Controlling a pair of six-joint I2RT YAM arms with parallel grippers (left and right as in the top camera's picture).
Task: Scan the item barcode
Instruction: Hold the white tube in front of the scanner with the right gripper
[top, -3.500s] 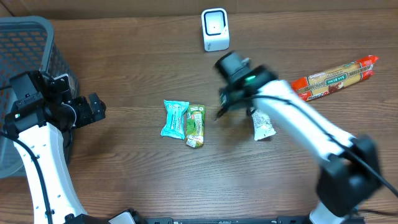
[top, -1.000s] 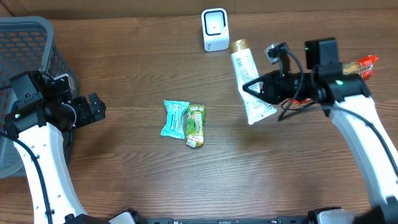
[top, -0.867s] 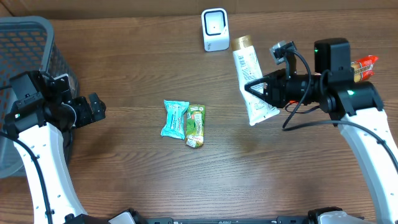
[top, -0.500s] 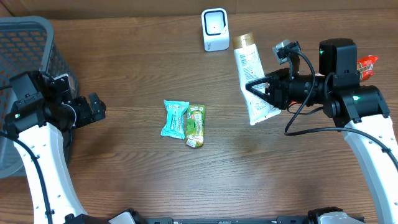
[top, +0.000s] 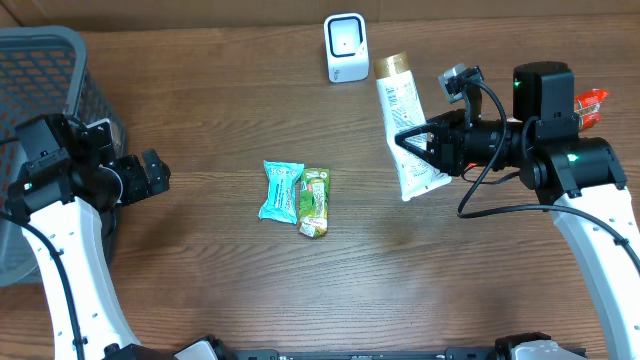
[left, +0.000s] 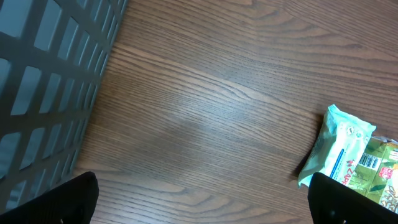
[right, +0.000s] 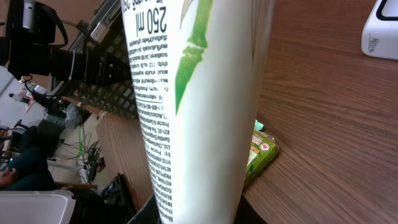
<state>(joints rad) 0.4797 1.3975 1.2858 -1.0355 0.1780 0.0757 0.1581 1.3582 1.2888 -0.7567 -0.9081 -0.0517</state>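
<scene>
The item is a white tube (top: 404, 115) with a gold cap, held above the table with its cap end pointing toward the white scanner (top: 346, 47) at the back. My right gripper (top: 414, 141) is shut on the tube's lower half. In the right wrist view the tube (right: 199, 112) fills the middle, printed text and a green leaf facing the camera, and the right gripper (right: 196, 218) clamps its base; no barcode shows. The scanner (right: 380, 31) sits at the upper right. My left gripper (top: 150, 175) is open near the basket, and in its own view the left gripper (left: 202, 208) holds nothing.
A dark mesh basket (top: 40, 60) stands at the far left, its wall (left: 43, 81) close to the left arm. A teal packet (top: 281, 190) and a green packet (top: 314, 200) lie side by side mid-table. A red and orange packet (top: 590, 100) lies behind the right arm.
Over the last few seconds the right arm lifted the tube up off the table, then held still. The left arm has not moved.
</scene>
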